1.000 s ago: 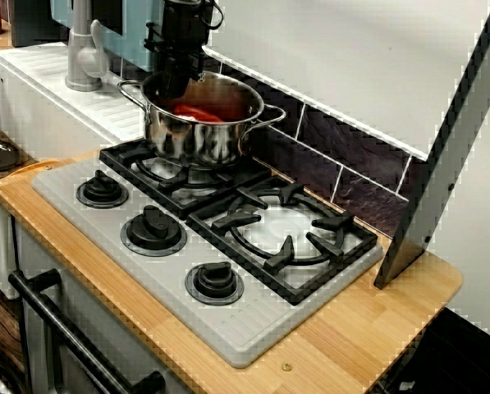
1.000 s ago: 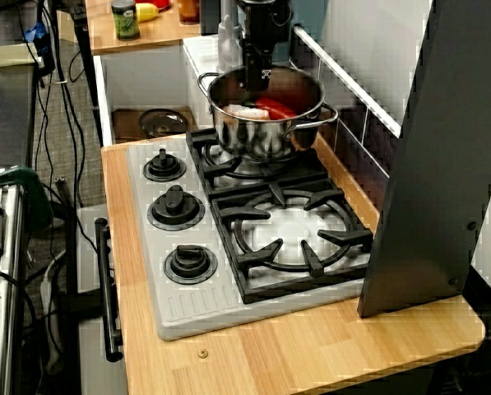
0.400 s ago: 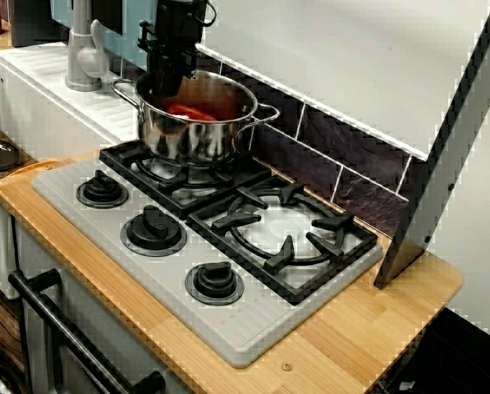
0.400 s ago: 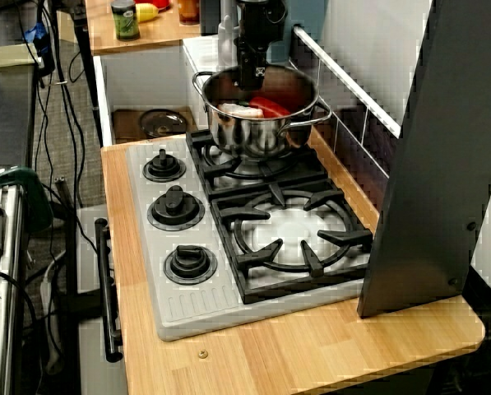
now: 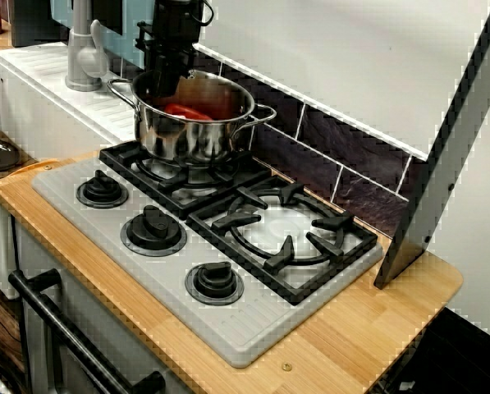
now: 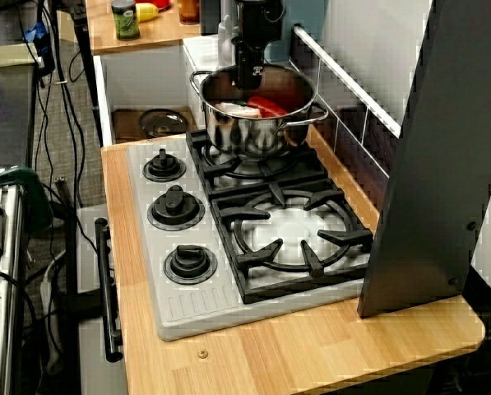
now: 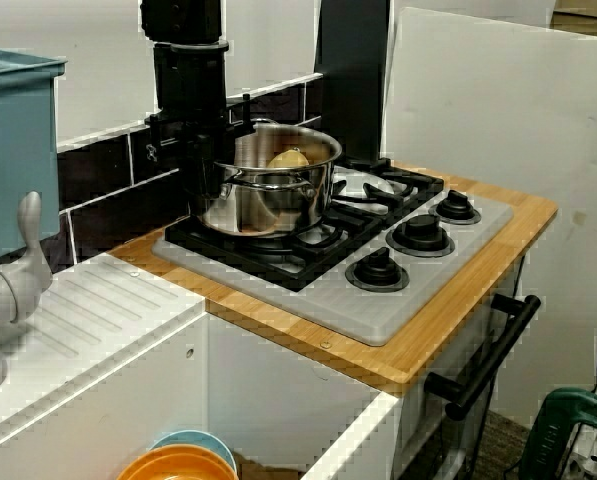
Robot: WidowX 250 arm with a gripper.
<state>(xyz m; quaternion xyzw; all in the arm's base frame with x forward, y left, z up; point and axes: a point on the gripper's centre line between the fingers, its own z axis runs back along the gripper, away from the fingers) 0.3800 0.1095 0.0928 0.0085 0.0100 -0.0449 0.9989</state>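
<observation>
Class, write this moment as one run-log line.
pot: over rear burner, red food inside | end effector: shut on its rim | stove: three knobs in front

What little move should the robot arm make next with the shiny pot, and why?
Probably a small, straight lift that keeps the pot level. The jaws seem to pinch its rim on one side only, its base looks on or barely over the black grate, and red food lies inside, so dragging or tilting might catch or spill.
</observation>
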